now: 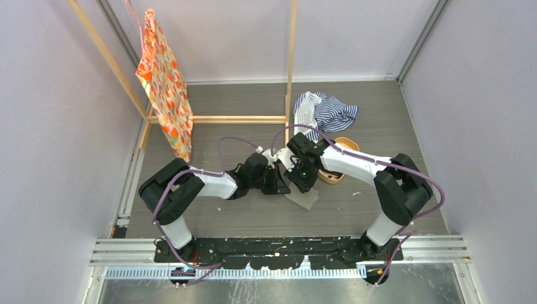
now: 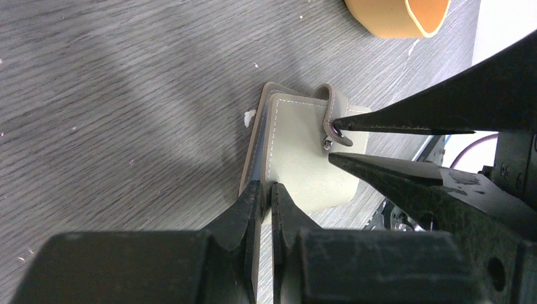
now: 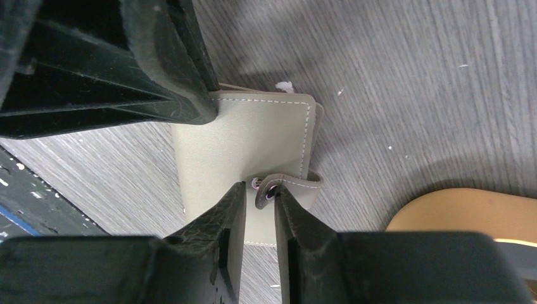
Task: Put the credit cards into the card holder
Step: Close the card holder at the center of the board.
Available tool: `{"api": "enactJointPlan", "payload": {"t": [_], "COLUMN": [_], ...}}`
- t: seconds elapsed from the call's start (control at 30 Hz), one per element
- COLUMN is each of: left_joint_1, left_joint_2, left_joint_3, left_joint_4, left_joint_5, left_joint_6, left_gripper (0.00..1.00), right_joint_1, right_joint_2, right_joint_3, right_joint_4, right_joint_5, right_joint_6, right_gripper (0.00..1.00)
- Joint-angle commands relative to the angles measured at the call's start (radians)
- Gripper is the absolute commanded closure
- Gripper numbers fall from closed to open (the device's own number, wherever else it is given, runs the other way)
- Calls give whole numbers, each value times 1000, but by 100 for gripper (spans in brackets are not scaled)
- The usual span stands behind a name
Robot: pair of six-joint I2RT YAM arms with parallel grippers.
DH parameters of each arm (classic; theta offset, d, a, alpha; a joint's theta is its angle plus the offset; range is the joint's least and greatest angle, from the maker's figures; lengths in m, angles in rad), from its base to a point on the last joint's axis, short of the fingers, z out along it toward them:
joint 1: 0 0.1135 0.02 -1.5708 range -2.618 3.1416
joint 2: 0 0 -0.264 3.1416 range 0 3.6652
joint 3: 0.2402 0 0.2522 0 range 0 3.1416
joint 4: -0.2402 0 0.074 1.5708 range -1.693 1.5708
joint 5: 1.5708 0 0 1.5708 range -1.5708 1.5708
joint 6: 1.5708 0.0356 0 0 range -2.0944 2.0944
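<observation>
My left gripper (image 2: 266, 192) is clenched on the card holder's (image 2: 294, 158) near edge, holding it steady; at its far side my right gripper (image 3: 259, 197) stands parted around the closing tab (image 3: 291, 182), not squeezing it; I judge this step 1, opening; next I must regrip the tab and lift the flap; credit cards partly in view in the tray; beyond the holder, the tray (image 3: 468, 212).

card holder (image 3: 244, 139): folded, tab (image 3: 297, 182) curled up | right gripper (image 3: 259, 193): jaws slightly apart astride tab | orange tray (image 3: 468, 209): beyond the holder, to the right
</observation>
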Motion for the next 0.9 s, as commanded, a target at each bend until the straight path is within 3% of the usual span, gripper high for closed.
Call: {"api": "enactJointPlan", "payload": {"t": [0.0, 0.57, 0.87], "left_joint_1": [-10, -10, -10], "left_joint_2": [-10, -6, -15], "left_joint_3": [4, 7, 4], "left_joint_4": [-5, -4, 3], "left_joint_5": [-19, -16, -16], "left_joint_6": [88, 86, 82], "left_gripper": [92, 92, 92], "right_joint_1": [30, -135, -234], "right_joint_2": [18, 38, -9], "right_joint_3": [17, 50, 106], "right_joint_4": [-52, -69, -242], "right_joint_5": [-168, -321, -720], "right_joint_6": [-96, -24, -168], "right_gripper": [70, 67, 67]}}
